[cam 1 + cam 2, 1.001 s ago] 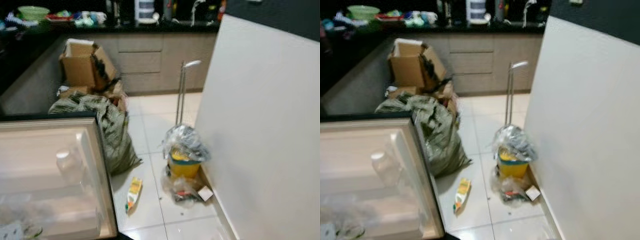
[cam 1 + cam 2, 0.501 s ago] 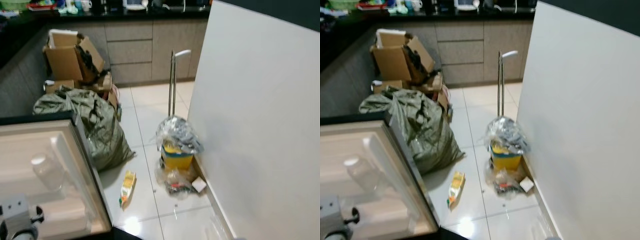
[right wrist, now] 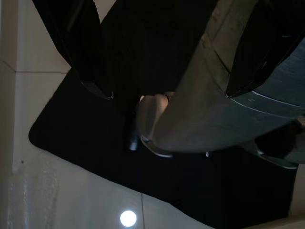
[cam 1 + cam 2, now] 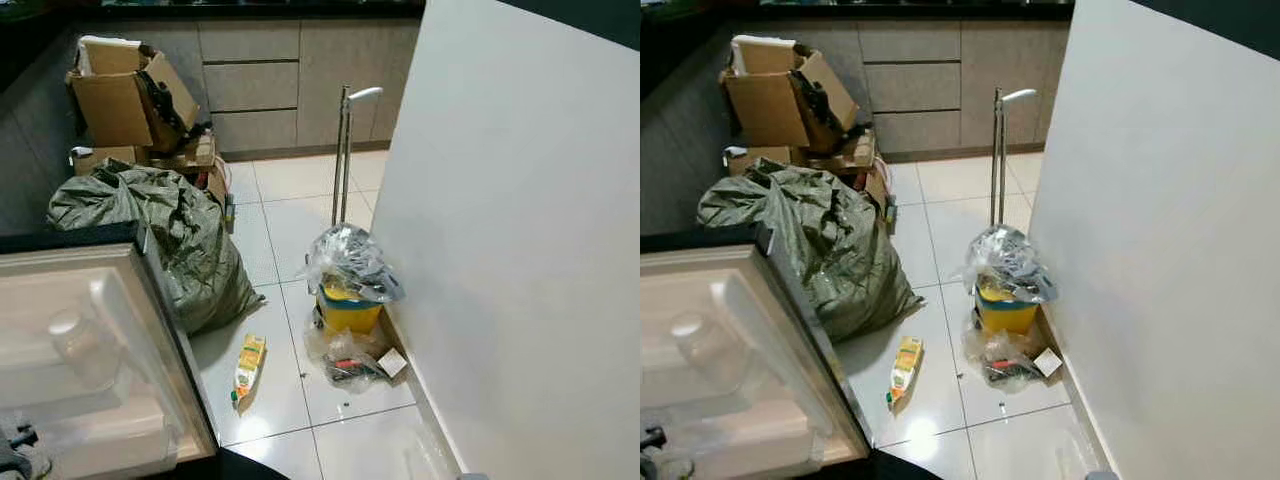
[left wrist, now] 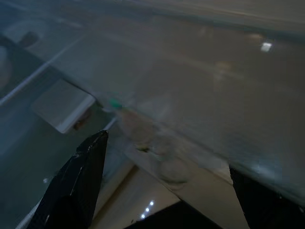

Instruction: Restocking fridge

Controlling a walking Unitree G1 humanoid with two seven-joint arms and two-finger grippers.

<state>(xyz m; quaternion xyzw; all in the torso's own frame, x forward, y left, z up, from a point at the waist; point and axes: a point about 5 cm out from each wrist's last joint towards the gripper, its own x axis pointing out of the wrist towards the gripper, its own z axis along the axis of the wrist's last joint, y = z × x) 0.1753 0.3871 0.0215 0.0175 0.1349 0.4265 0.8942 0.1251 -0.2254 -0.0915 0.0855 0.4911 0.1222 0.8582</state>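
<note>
Down on the tiled floor (image 4: 300, 200) lies a small juice carton (image 4: 248, 364), flat on its side, just beside the open fridge door (image 4: 110, 350) and near the green sack (image 4: 180, 240). It looks light and fairly stiff, though a squeeze could dent it or pop the cap; taking it across the narrow sides near the middle seems safest. The glossy tiles may let it slide when nudged. The left hand (image 5: 162, 191) hovers by the fridge door with fingers apart and nothing between them. The right hand (image 3: 167, 90) hangs idle, fingers spread and empty. Cardboard boxes (image 4: 125, 95), a yellow bin (image 4: 350, 305) under plastic and a white wall (image 4: 520, 250) crowd the kitchen.
</note>
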